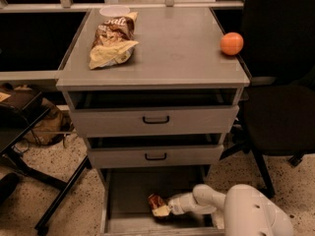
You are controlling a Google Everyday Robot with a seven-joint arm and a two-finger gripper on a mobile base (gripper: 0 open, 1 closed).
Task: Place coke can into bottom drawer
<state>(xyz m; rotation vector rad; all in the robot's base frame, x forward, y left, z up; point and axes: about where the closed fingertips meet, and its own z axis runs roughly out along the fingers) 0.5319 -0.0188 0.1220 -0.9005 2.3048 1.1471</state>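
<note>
I see coke can [157, 201] inside open bottom drawer [129, 191], 6 o'clock in view. My gripper [164, 210] at can's 4 o'clock, touching it; whether clenched or released, I cannot tell.

Up on the cabinet top [177, 48], the chip bag [112, 42] gives us the only lettering that comes through: pale letters near its far end that look like "Salt", with the first letter unsure and the smaller print below too fine to make out. Down in the bottom drawer [128, 191], the gripper [165, 210] sits right at the coke can [156, 200], whose lettering can't be read.
</note>
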